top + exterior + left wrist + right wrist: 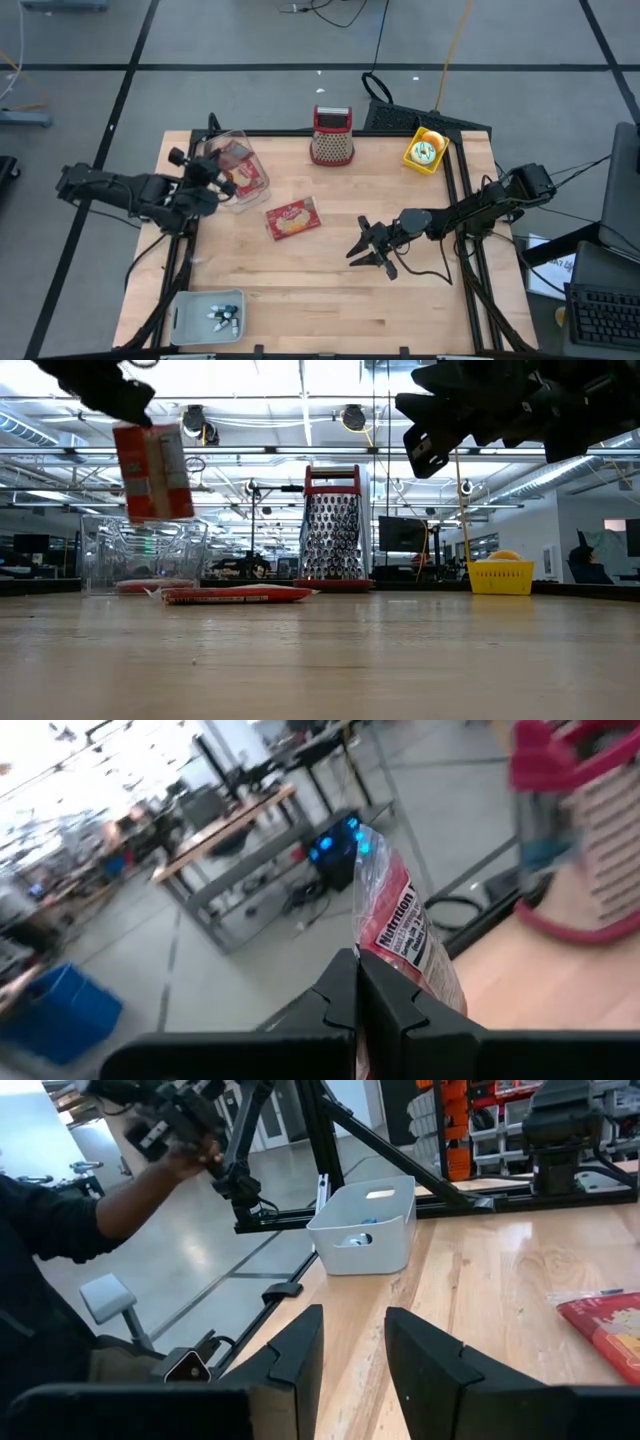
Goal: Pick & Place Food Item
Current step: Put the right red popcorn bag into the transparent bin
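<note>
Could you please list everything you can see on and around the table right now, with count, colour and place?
Clear plastic container: one, transparent, table's far left, red packet inside.
Held snack packet: one, red, lifted above the container.
Flat snack packet: one, red, lying mid-table.
Box grater: one, red-topped metal, far edge, upright.
Yellow basket: one, far right corner.
White bin: one, near left corner, small items inside.
Person's arm: one, dark sleeve, beyond the table, seen from the right wrist.
Left pincer: shut on the held packet.
Right pincer: open, empty, hovering centre-right.
</note>
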`<state>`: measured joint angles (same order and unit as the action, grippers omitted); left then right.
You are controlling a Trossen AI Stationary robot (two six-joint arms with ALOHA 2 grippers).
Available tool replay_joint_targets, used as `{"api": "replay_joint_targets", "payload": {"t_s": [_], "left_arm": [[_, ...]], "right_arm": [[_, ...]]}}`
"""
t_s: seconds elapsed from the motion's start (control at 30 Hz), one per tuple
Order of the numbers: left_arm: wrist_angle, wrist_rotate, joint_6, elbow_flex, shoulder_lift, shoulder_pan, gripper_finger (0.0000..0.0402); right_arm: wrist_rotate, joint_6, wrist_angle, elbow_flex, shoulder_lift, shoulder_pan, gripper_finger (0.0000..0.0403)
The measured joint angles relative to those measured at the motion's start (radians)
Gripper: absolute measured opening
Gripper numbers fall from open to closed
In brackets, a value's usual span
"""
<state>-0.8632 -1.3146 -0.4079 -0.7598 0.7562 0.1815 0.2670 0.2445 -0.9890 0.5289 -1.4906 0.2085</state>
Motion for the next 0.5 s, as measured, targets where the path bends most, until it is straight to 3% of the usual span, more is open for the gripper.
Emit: {"api": "replay_joint_targets", "payload": {"t_s": [0.23, 0.5], "left_arm": [[0.002, 0.098, -0.023, 0.089, 0.002, -0.137, 0.0], [0.254, 0.125, 0.02, 0.286, 0.003, -0.258, 0.0]], "right_arm": [[-0.002, -0.01, 0.0, 0.0, 0.0, -0.008, 0.0096], [-0.002, 0.004, 0.0, 0.0, 0.0, -0.013, 0.0094]]}}
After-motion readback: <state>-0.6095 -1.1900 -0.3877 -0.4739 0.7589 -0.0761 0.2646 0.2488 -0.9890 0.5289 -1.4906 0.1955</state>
